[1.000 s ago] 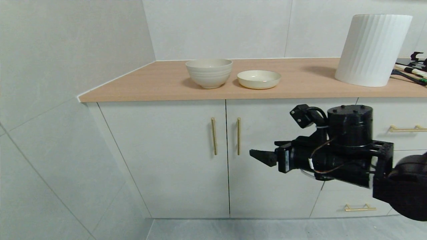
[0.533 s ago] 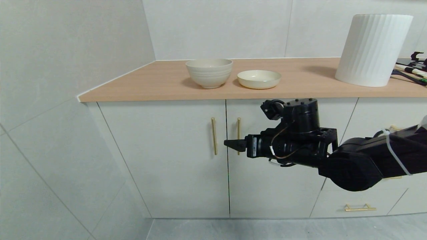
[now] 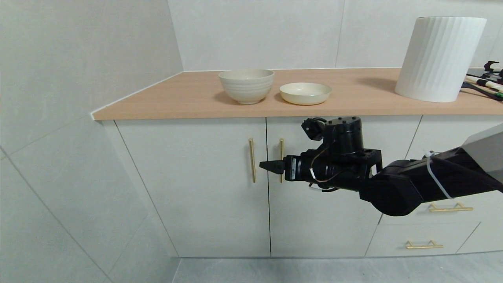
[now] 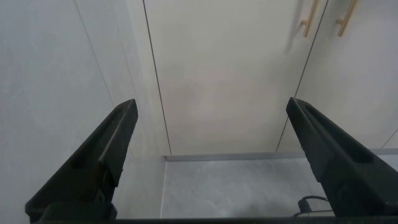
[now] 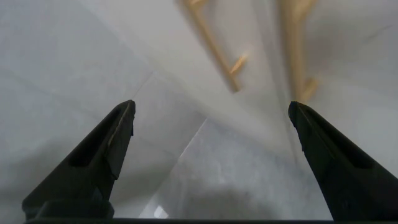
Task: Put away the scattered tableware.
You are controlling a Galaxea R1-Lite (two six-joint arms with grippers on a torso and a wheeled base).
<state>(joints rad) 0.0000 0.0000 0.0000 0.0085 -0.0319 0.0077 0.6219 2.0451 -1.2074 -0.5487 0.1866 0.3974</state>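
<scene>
A ribbed cream bowl (image 3: 246, 85) and a shallow cream dish (image 3: 305, 93) stand side by side on the wooden countertop (image 3: 177, 100). Below them is a two-door cabinet with two upright brass handles (image 3: 251, 160) (image 3: 281, 160). My right gripper (image 3: 265, 165) is level with these handles, its tip between them near the door seam. In the right wrist view it is open (image 5: 211, 107), with both handles (image 5: 214, 46) (image 5: 295, 50) just ahead. My left gripper (image 4: 211, 102) is open and holds nothing, facing the left cabinet door (image 4: 230, 74) low near the floor.
A tall white ribbed container (image 3: 440, 59) stands on the counter's right, with several utensils (image 3: 485, 82) beyond it. Drawers with brass handles (image 3: 450, 207) (image 3: 424, 245) lie right of the doors. A tiled wall (image 3: 59, 118) closes the left side.
My right arm has swung left, from in front of the right door to the door handles. The bowl and dish have not moved.
</scene>
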